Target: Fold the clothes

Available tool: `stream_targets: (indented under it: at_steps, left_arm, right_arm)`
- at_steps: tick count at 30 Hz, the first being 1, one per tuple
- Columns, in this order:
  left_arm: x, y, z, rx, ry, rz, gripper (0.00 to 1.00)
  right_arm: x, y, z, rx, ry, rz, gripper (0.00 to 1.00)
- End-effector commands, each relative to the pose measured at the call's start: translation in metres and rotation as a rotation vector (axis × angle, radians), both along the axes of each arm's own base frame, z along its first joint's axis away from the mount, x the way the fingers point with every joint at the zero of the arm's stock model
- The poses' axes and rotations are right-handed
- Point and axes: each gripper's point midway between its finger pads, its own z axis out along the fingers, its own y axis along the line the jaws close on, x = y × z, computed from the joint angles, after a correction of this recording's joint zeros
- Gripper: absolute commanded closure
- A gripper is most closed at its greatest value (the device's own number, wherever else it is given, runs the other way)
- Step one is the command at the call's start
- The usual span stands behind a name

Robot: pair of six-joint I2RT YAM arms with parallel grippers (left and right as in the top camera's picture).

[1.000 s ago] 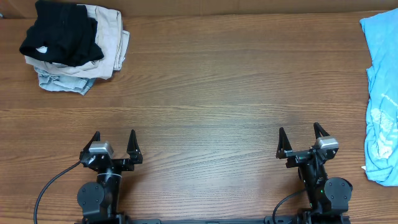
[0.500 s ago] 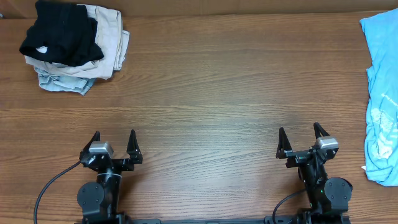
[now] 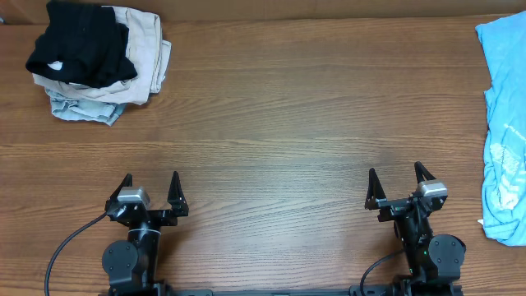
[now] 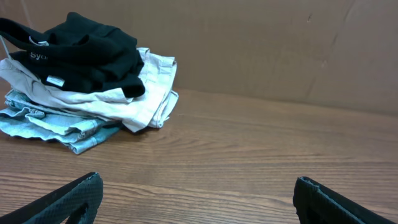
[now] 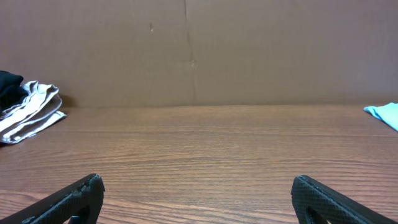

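Observation:
The light sky-blue T-shirt lies crumpled along the table's right edge, partly cut off by the overhead view; a corner of it shows at the far right of the right wrist view. My left gripper is open and empty near the front edge at the left. It shows the same in the left wrist view. My right gripper is open and empty near the front edge at the right, well left of the shirt. It shows the same in the right wrist view.
A stack of folded garments sits at the back left: a black one on top, a beige one under it, pale denim at the bottom. The stack also shows in the left wrist view. A brown cardboard wall stands behind the wooden table.

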Motion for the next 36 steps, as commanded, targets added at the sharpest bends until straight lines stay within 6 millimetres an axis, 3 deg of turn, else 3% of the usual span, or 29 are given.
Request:
stream_targets:
  at_steps: [1, 23, 28, 36]
  left_arm:
    - [0.0, 0.001, 0.0, 0.003, -0.006, 0.006, 0.0]
    - [0.0, 0.001, 0.0, 0.003, -0.009, 0.007, 0.0]
    - [0.0, 0.005, 0.002, 0.004, -0.016, 0.033, 0.0]
    - [-0.005, -0.027, 0.032, 0.134, -0.116, -0.157, 0.0]
  right_arm:
    - [0.0, 0.0, -0.002, 0.0, -0.005, 0.001, 0.0]
    - [0.0, -0.001, 0.0, -0.004, -0.012, -0.006, 0.0]
    - [-0.006, 0.021, 0.019, -0.01, -0.093, 0.129, 0.0]
    - [-0.018, 0.043, 0.049, -0.033, -0.218, 0.262, 0.0]
